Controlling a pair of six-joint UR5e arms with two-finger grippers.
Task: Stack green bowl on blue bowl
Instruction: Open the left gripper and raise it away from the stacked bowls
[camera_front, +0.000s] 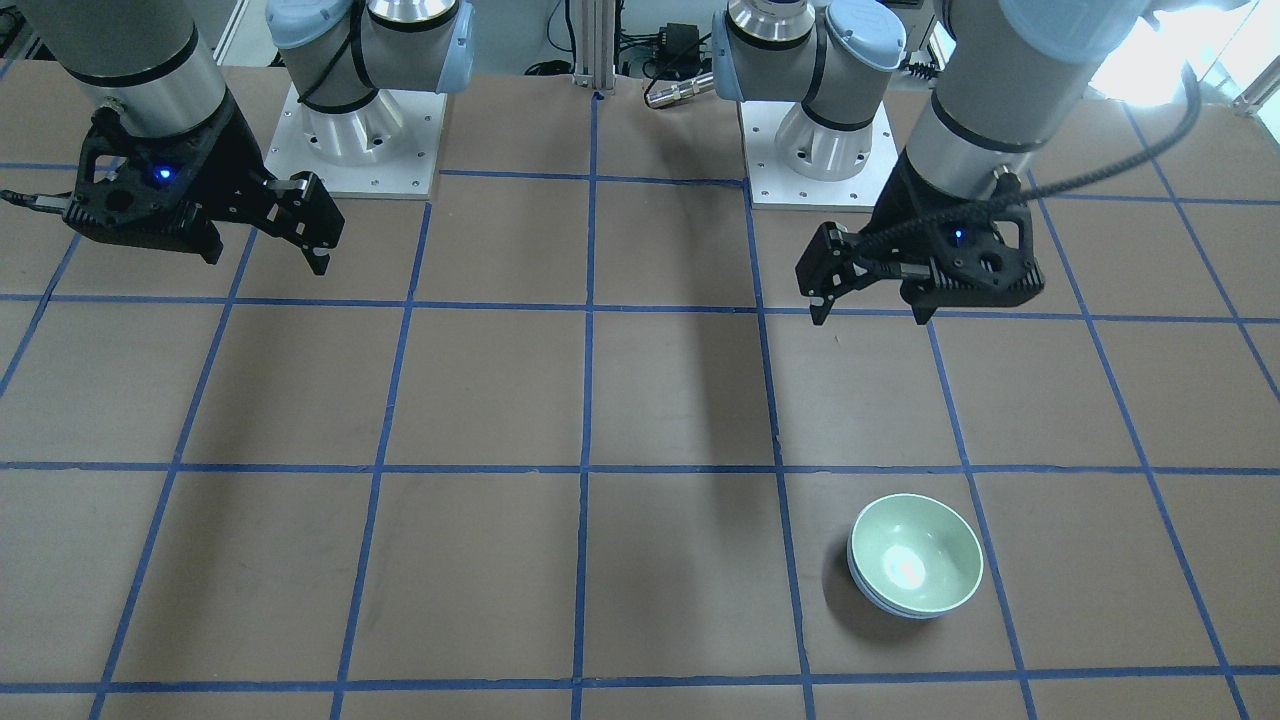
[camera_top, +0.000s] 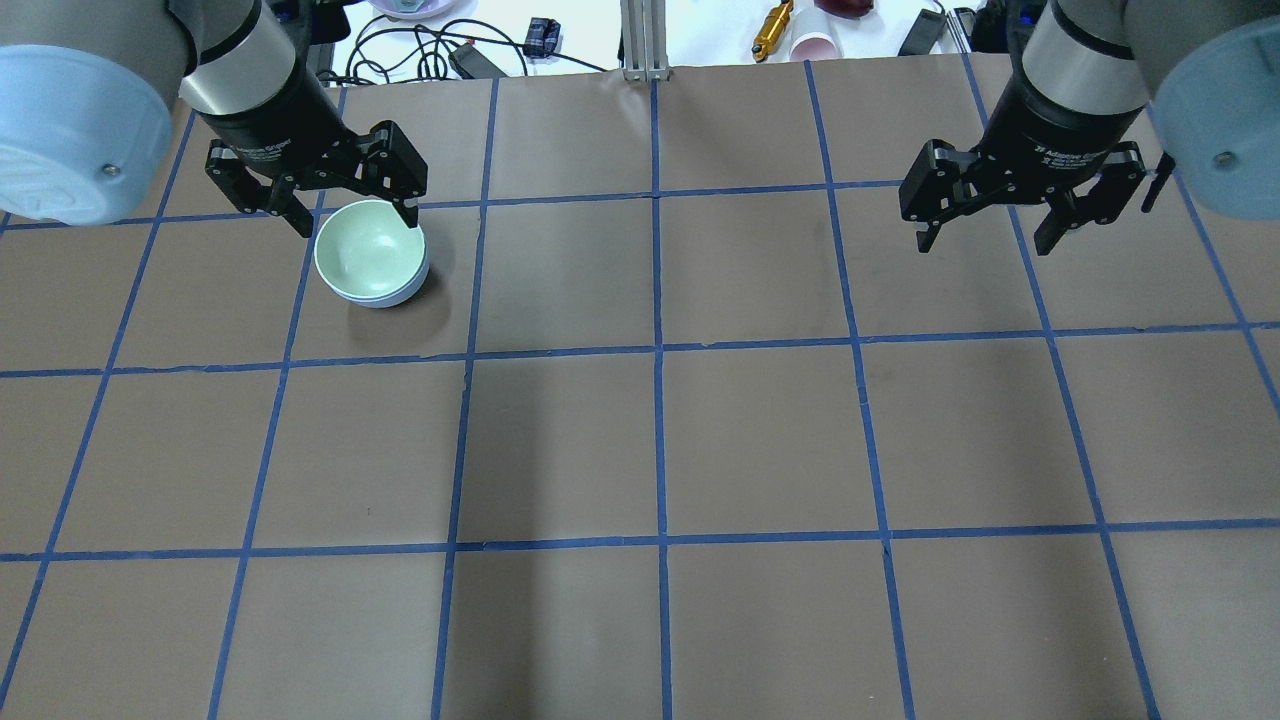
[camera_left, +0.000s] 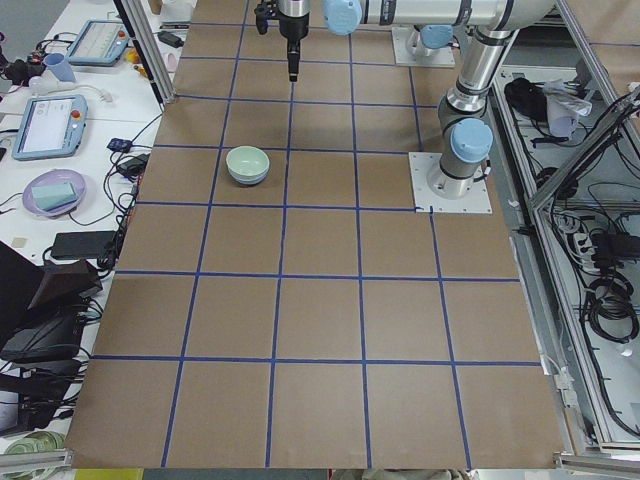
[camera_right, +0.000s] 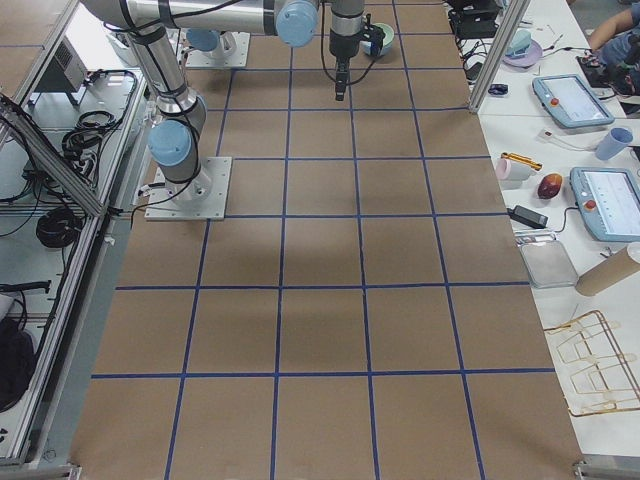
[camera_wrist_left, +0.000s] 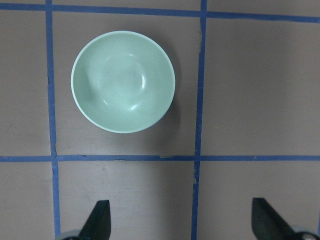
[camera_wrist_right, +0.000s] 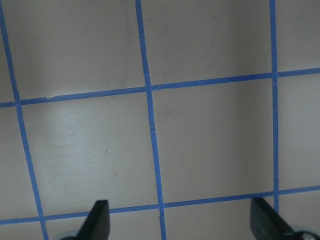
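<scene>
The pale green bowl (camera_top: 368, 256) sits nested inside the light blue bowl (camera_top: 408, 291), of which only a strip of outer wall shows below the green rim. The stack stands on the table on my left side, and both bowls show in the front view, green (camera_front: 915, 565) and blue (camera_front: 878, 600). My left gripper (camera_top: 356, 222) is open and empty, raised well above the stack. The left wrist view looks straight down on the green bowl (camera_wrist_left: 123, 81), ahead of the spread fingertips (camera_wrist_left: 100, 217). My right gripper (camera_top: 985, 245) is open and empty above bare table far to the right.
The table is brown with a blue tape grid (camera_top: 657, 350). The two arm bases (camera_front: 350, 140) stand at its robot side. Cables, a cup and small items (camera_top: 815, 45) lie beyond the far edge, off the table.
</scene>
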